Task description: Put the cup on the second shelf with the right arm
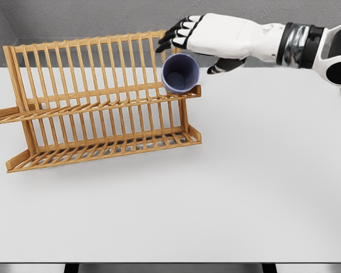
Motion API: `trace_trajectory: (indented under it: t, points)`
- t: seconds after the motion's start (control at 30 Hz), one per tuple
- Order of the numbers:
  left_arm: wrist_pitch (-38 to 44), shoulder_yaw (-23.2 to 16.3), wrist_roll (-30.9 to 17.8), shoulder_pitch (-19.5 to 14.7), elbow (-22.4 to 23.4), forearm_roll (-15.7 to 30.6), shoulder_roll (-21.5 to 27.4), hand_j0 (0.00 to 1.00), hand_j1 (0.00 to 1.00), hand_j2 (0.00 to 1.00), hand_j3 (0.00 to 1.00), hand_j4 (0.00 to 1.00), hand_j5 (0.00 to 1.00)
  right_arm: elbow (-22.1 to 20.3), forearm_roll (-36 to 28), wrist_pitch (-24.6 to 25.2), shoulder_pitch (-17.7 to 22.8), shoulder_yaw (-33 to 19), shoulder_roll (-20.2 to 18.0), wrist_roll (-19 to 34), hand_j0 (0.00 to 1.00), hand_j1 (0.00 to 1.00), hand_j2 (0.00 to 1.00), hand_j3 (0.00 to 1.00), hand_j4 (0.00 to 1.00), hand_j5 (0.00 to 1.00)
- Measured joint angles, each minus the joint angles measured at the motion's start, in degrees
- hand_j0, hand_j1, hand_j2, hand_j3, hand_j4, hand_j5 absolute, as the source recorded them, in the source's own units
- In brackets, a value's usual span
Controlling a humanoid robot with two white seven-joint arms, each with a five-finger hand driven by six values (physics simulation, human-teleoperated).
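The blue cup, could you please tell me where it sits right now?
In the head view, the blue cup lies tipped at the wooden dish rack's upper-tier right end, under the right hand.

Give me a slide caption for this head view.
Right hand above a tilted blue cup at the wooden dish rack's upper tier.

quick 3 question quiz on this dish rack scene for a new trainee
1. True or false: the cup lies on its side with its mouth toward the camera.
2. Which tier of the rack is the cup at: A lower, B upper?
3. Fill in: the right robot hand is just ___ the cup.

Key: 1 true; 2 B; 3 above. The pictures do not settle whether the hand grips the cup.
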Motion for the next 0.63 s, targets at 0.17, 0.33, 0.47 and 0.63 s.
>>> trace_trajectory:
  t: [0.17,0.33,0.47,0.63]
  points:
    - [0.00,0.00,0.00,0.00,-0.01,0.00,0.00,1.00,1.00,1.00,1.00,1.00,1.00,2.88,0.00,-0.12,10.19,-7.59,-3.51,0.03,1.00,1.00,1.00,1.00,1.00,1.00]
    - [0.00,0.00,0.00,0.00,-0.01,0.00,0.00,1.00,1.00,1.00,1.00,1.00,1.00,6.76,0.36,-0.20,23.73,-16.70,-5.43,0.04,1.00,1.00,1.00,1.00,1.00,1.00]
    - [0.00,0.01,0.00,0.00,-0.01,0.00,0.00,1.00,1.00,1.00,1.00,1.00,1.00,7.07,0.37,-3.89,35.07,-27.74,-5.30,0.04,1.00,1.00,1.00,1.00,1.00,1.00]
    - [0.00,0.00,0.00,0.00,0.00,0.01,0.00,1.00,1.00,1.00,1.00,1.00,1.00,7.60,0.27,-8.19,35.51,-36.70,-4.50,0.01,1.00,1.00,1.00,1.00,1.00,1.00]
